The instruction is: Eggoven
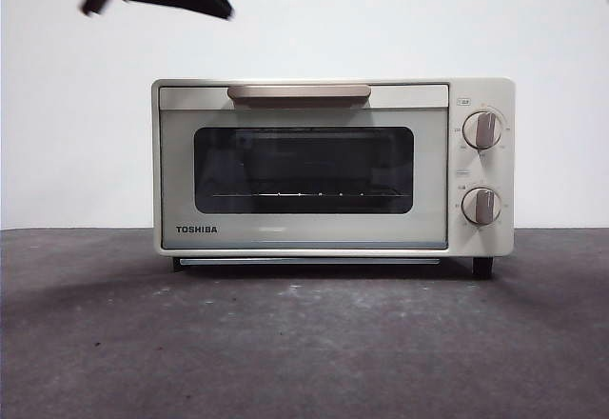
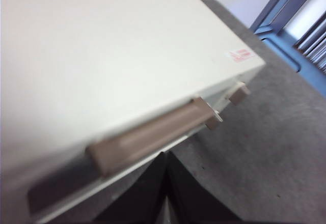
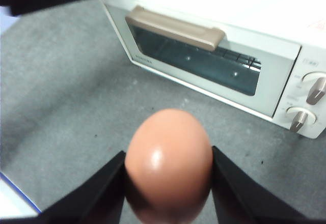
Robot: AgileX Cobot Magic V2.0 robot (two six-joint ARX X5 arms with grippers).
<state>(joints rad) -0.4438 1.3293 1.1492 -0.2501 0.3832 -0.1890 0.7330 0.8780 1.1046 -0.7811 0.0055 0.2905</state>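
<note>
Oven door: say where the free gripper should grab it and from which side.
Grip the tan handle bar along the closed door's top edge, probably coming from above. It juts from the toaster oven, leaving room for jaws. The left gripper, shut, hovers by it; the right gripper holds the egg.

Cream oven (image 1: 303, 229) with dark window, tan handle (image 1: 299, 92); reddish-brown egg (image 3: 168, 163); grey table (image 1: 304, 343).

oven (image 1: 333, 167) door shut: cavity blocked | table (image 1: 304, 343) in front: free
</note>
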